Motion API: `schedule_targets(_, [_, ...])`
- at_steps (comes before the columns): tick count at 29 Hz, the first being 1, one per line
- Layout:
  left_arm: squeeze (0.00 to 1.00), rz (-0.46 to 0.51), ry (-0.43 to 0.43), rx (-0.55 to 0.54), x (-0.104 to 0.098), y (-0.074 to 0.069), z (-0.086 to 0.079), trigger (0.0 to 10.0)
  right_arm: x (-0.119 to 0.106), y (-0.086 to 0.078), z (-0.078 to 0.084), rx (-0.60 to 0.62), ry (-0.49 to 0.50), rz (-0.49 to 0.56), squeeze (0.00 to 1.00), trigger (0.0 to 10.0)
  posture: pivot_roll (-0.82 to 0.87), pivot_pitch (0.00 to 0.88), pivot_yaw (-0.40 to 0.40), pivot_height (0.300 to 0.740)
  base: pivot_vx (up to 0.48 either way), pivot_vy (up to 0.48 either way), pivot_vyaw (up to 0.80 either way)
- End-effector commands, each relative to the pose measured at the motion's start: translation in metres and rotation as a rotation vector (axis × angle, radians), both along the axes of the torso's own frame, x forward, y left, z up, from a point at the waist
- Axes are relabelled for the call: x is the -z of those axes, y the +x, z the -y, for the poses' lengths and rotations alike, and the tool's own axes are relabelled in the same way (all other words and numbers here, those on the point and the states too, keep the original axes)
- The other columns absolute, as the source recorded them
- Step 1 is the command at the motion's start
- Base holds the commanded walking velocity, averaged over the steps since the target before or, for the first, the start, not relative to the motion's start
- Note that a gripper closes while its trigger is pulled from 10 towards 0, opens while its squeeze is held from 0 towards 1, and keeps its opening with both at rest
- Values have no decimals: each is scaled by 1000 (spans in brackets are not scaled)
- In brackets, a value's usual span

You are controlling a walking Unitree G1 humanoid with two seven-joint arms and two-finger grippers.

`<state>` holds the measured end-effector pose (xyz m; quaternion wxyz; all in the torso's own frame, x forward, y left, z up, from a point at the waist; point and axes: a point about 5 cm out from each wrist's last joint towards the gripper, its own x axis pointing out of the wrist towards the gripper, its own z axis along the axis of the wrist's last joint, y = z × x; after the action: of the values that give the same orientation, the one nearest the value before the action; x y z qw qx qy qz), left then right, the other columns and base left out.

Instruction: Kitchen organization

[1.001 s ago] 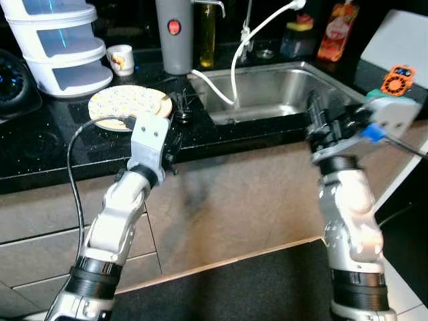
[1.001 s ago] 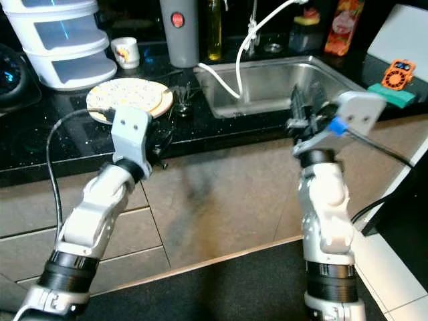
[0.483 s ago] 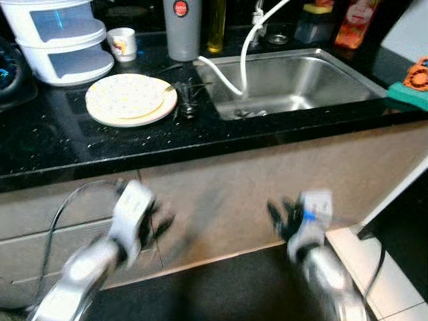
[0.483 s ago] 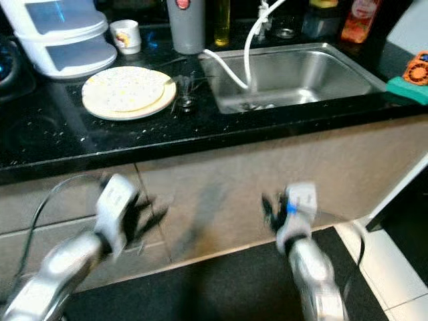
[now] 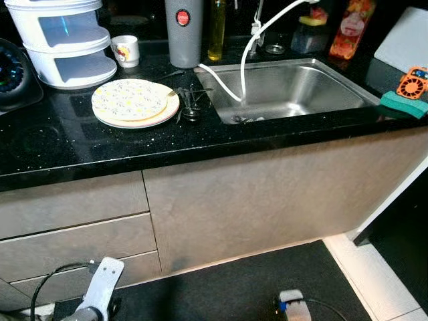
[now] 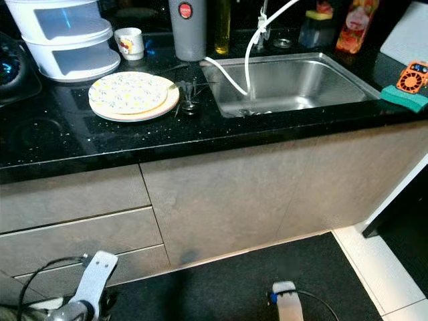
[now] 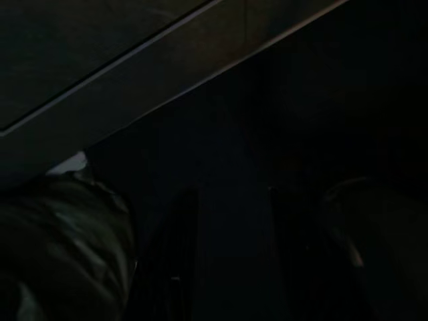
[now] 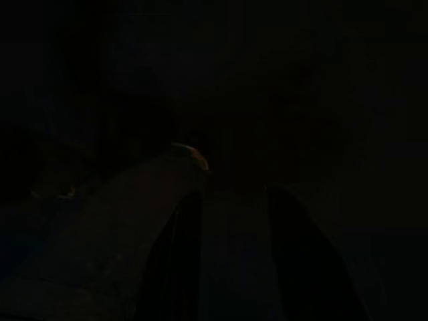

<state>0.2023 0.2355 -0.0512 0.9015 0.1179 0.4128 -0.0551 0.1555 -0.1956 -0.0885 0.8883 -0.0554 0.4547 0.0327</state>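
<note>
Two stacked plates (image 5: 134, 101), the top one flower-patterned, lie on the black counter (image 5: 60, 144) left of the steel sink (image 5: 294, 93). Dark cutlery (image 5: 190, 107) lies between plates and sink. A white hose (image 5: 231, 83) hangs into the basin. Both arms hang low in front of the cabinets: the left wrist housing (image 5: 100, 294) and the right wrist housing (image 5: 291, 307) peek in at the bottom edge. In the dark wrist views my left gripper (image 7: 227, 200) and right gripper (image 8: 231, 194) each show two fingers apart with nothing between them.
At the back stand a white tiered container (image 5: 63, 40), a small mug (image 5: 125, 51), a grey canister with a red button (image 5: 184, 33) and bottles (image 5: 348, 33). A green sponge (image 5: 403, 105) and an orange gadget (image 5: 414, 81) lie right of the sink. Drawers (image 5: 73, 227) sit below the counter; a dark mat (image 5: 234, 287) covers the floor.
Both arms have dropped from counter height to hang near the floor. The head camera has shifted a little; the things on the counter have stayed put.
</note>
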Motion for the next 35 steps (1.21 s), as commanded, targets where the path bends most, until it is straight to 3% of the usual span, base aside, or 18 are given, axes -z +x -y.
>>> schedule_targets(1, [0, -30, 54, 10, 2, 0, -2, 10000, -4, 8, 0, -18, -11, 37, 0, 10000, 41, 42, -17, 740, 0, 0, 0])
schedule_targets(4, [0, -15, 64, 5, 4, 5, -1, 10000, -4, 12, 3, 18, -21, 38, 0, 10000, 41, 42, -17, 740, 0, 0, 0])
schedule_targets(10, [0, -31, 69, 39, 10, 4, 9, 10000, 0, 4, 7, 24, -64, 7, 0, 10000, 32, 37, -16, 740, 0, 0, 0])
schedule_targets(12, [0, -31, 69, 38, 10, 4, 9, 10000, -3, 6, 19, 144, -88, 36, 0, 10000, 26, 34, -11, 740, 0, 0, 0])
schedule_targets(14, [0, -28, 72, 34, 10, 5, 9, 10000, -11, 14, 39, 344, -106, 94, 0, 10000, 19, 30, -6, 740, 0, 0, 0])
schedule_targets(19, [0, 5, 71, 17, 6, 11, 9, 10000, -20, 26, 52, 441, -118, 157, 0, 10000, 17, 25, -3, 740, 0, 0, 0])
schedule_targets(24, [0, 42, 58, 2, 1, 20, 9, 10000, -23, 31, 53, 436, -124, 178, 0, 10000, 22, 21, -5, 740, 0, 0, 0])
schedule_targets(33, [0, 272, 3, -48, -36, 62, 2, 10000, -36, 54, 39, 425, -68, 319, 0, 10000, 34, 31, -2, 740, 0, 0, 0])
schedule_targets(35, [0, 272, 3, -48, -36, 62, 2, 10000, -36, 54, 39, 425, -68, 319, 0, 10000, 34, 31, -2, 740, 0, 0, 0])
